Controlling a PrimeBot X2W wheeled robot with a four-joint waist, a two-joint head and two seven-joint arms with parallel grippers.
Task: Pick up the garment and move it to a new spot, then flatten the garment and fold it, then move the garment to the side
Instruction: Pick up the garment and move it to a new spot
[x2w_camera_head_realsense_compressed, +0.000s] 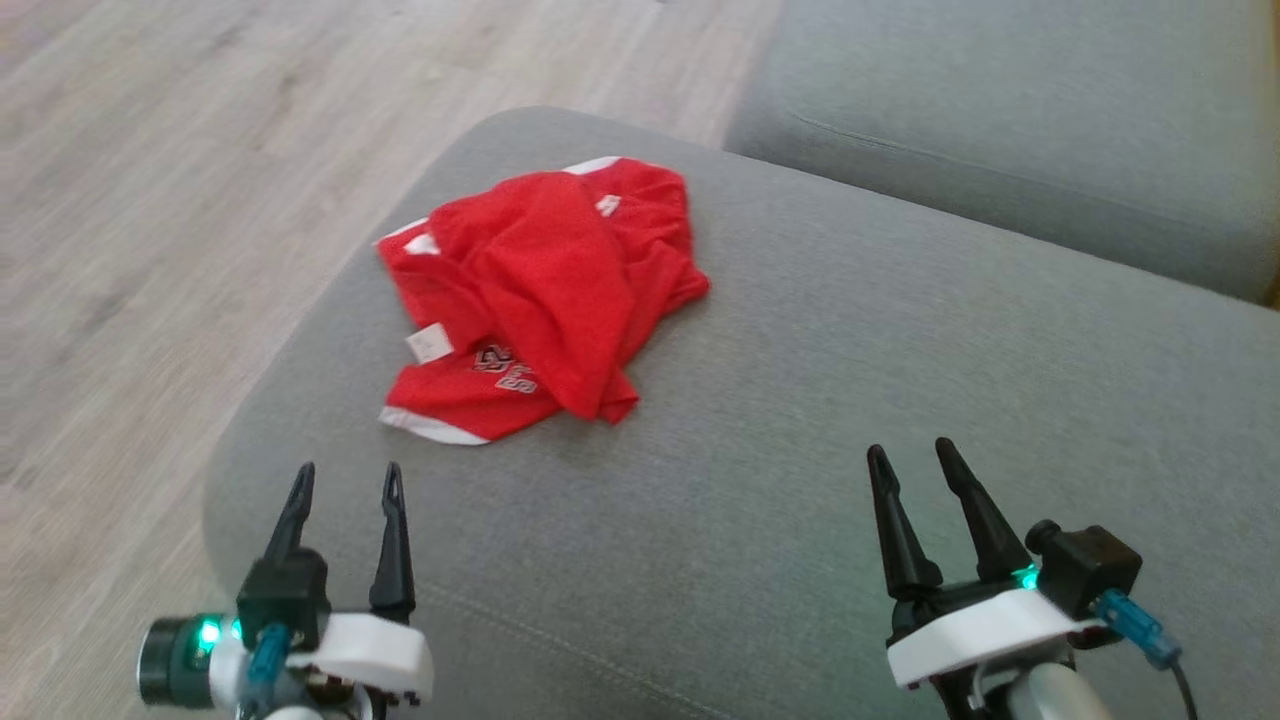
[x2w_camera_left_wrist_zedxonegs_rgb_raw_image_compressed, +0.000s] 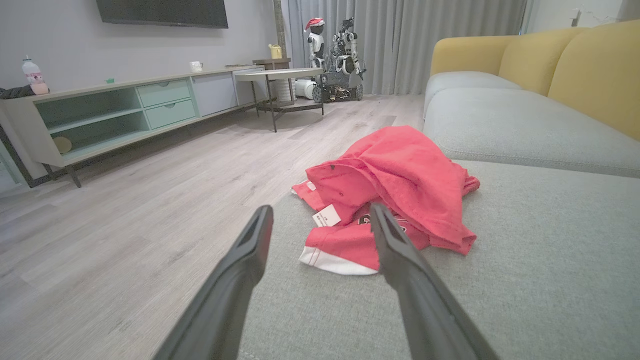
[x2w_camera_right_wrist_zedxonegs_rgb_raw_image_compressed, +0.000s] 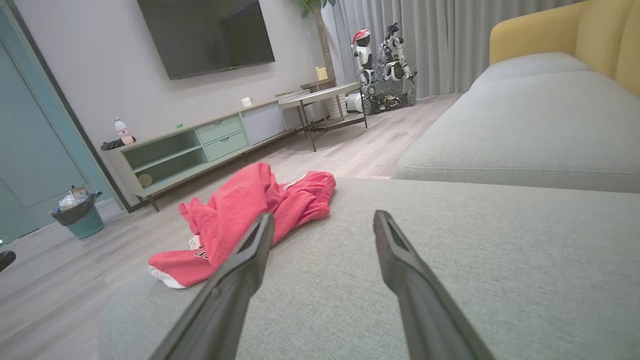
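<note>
Presently: one crumpled red garment, both grippers spread and clear of it

One garment (x2w_camera_head_realsense_compressed: 540, 300) is recorded, red with white trim and printed lettering. It lies in a crumpled heap left of centre in the upper half of the head view, on the grey seat cushion (x2w_camera_head_realsense_compressed: 800, 480), near that cushion's left edge.

Handling is judged as follows: the cloth is soft, limp and light, with no stiffness to hold a shape, so it is expected to sag and trail when lifted. Breakage is not a concern. Several layers are piled over one another, and a pinch in the middle may gather more than one layer. The nearest white-trimmed hem (x2w_camera_head_realsense_compressed: 430, 425), at the heap's lower left, is judged the cleanest place to be taken hold of. One small white label (x2w_camera_head_realsense_compressed: 428, 343) is seen just above it.

Two grippers are counted. The left gripper (x2w_camera_head_realsense_compressed: 348, 470), at lower left, is held with fingers spread and nothing between them, below the hem and apart from it. The right gripper (x2w_camera_head_realsense_compressed: 912, 450), at lower right, is likewise spread and empty, well apart from the heap.

A second cushion (x2w_camera_head_realsense_compressed: 1000, 120) is noted at upper right, and wooden floor (x2w_camera_head_realsense_compressed: 150, 200) at left.
</note>
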